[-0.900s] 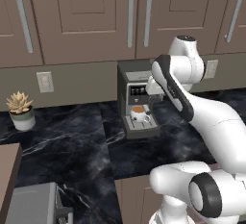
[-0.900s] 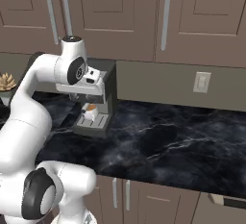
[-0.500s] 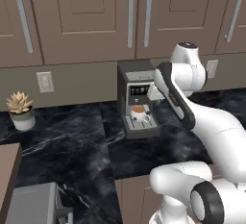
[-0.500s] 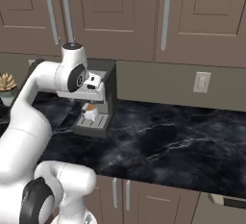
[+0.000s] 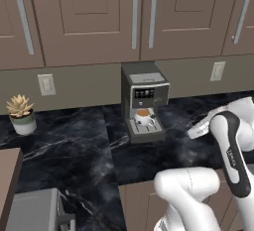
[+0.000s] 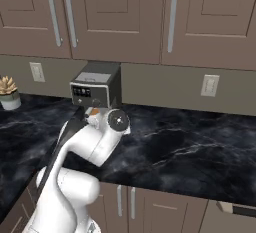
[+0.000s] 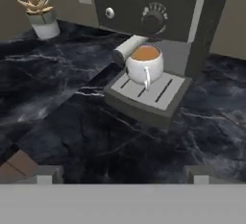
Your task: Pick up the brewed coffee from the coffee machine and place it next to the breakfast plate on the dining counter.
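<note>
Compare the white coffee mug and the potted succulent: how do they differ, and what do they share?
The coffee mug holds brown liquid; the potted succulent holds a spiky plant. The mug sits on the coffee machine's drip tray; the succulent stands directly on the black countertop. The mug has a handle, the pot none. Both are upright.

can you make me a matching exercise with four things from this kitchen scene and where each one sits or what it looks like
Things:
1. mug of coffee
2. coffee machine
3. potted succulent
4. wall outlet

Descriptions:
A. on the black marble counter, far left, against the backsplash
B. white plate set in the backsplash under the cabinets
C. on the drip tray, brown liquid at its rim, handle facing the hand camera
D. dark grey box with a small black display and a round knob on its front

Pairs: 1-C, 2-D, 3-A, 4-B
</note>
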Controlling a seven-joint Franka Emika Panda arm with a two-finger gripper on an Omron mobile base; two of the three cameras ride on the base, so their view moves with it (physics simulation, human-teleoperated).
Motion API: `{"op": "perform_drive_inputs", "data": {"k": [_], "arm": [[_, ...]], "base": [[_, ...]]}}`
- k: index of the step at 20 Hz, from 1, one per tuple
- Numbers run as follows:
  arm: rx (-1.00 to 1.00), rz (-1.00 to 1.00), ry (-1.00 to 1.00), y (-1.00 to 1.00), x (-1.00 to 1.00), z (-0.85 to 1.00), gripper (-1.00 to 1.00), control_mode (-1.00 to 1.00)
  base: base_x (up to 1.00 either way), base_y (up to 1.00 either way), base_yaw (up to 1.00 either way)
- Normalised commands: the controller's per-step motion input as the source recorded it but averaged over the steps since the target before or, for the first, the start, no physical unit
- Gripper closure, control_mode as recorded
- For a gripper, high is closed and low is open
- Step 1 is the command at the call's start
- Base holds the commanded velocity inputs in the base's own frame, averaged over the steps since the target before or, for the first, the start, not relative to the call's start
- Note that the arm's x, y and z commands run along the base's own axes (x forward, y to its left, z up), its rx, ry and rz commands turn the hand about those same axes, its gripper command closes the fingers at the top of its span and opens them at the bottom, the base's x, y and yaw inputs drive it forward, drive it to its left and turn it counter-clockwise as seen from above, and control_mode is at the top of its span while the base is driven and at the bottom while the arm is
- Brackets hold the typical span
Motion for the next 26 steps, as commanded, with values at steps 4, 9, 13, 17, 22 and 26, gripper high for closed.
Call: {"op": "perform_drive_inputs", "data": {"k": [4,9,13,17,22,26], "arm": [[0.11,0.70,-0.22,-0.31,0.22,-0.61,-1.00,-1.00],[0.00,0.37,-0.11,0.22,0.29,-0.43,-1.00,-1.00],[0.00,0.04,-0.12,0.24,0.33,-0.18,-1.00,-1.00],[0.03,0.00,-0.14,0.00,0.21,0.04,-1.00,-1.00],[0.03,-0.01,-0.06,0.19,0.31,0.02,-1.00,-1.00],[0.00,-0.01,-0.01,0.29,0.31,0.00,-1.00,-1.00]], "base": [[0.00,0.00,0.00],[0.00,0.00,0.00],[0.00,0.00,0.00],[0.00,0.00,0.00],[0.00,0.00,0.00],[0.00,0.00,0.00]]}}
